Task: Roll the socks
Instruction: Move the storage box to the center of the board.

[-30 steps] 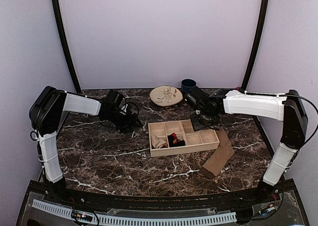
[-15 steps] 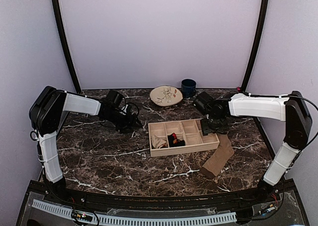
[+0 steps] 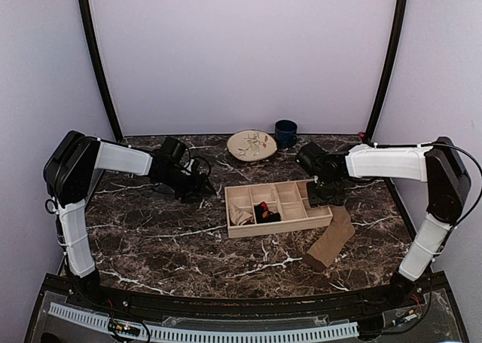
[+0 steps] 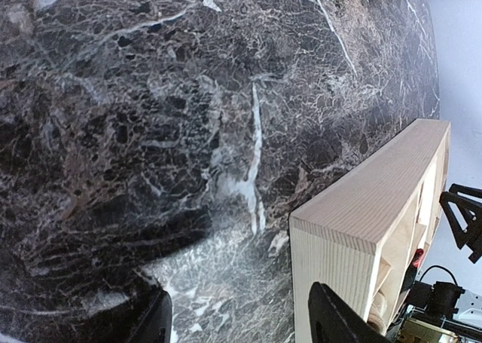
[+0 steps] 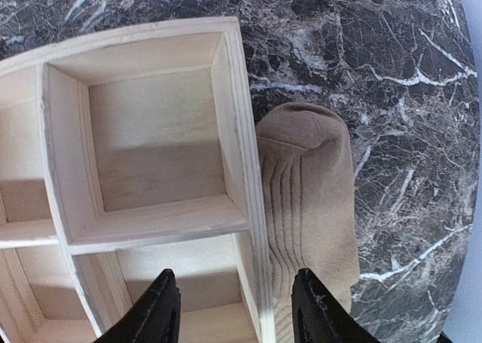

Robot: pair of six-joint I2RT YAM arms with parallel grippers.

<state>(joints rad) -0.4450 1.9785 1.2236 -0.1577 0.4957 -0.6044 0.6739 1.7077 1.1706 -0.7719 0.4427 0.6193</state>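
Stretching leftward, right arm [image 3: 384, 162] hovers above wooden tray [image 3: 286, 225].

Bright, even, diffuse overhead light; soft shadows on the glossy desk [image 3: 173, 241]. Wrist views bend at the edges, and their nearest foreground is slightly soft.

Top camera high at near side, facing down. Wrist cameras close: left low-angled, right overhead. All share pale wooden divided tray [image 3: 286, 225].

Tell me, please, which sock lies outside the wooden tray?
The plain tan sock, flat on the table by the tray's right end; the beige sock and black sock sit in its compartments.
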